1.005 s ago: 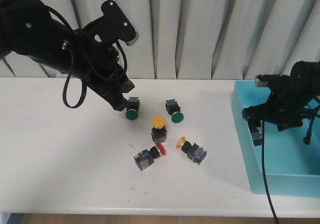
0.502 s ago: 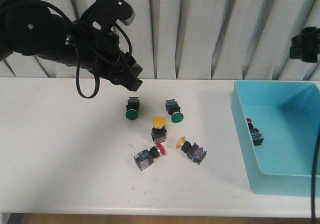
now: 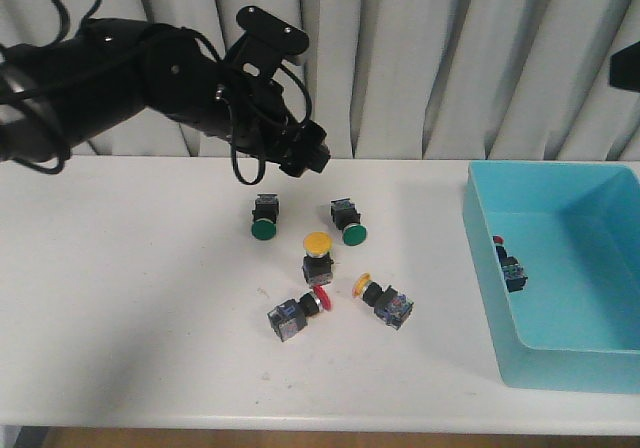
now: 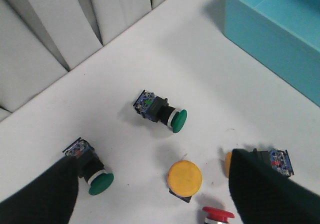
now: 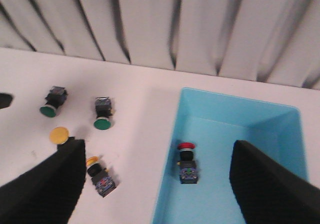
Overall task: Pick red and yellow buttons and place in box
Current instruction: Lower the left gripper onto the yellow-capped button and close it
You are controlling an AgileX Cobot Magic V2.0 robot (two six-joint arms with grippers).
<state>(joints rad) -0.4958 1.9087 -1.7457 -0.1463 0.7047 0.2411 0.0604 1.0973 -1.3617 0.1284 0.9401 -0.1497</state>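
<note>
White table (image 3: 130, 298) bears black-bodied red and yellow buttons (image 3: 318, 256).

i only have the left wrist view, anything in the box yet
Observer: Yes, one red button lies inside the box near its wall on the table side.
Operator: any red ones still on the table
Observer: One red button lies on its side just in front of the upright yellow button.
Operator: where is the right gripper
Observer: The right gripper is held high above the box, open, holding nothing.
Operator: and my left one
Observer: The left gripper hangs above the table behind the two green buttons, empty.
</note>
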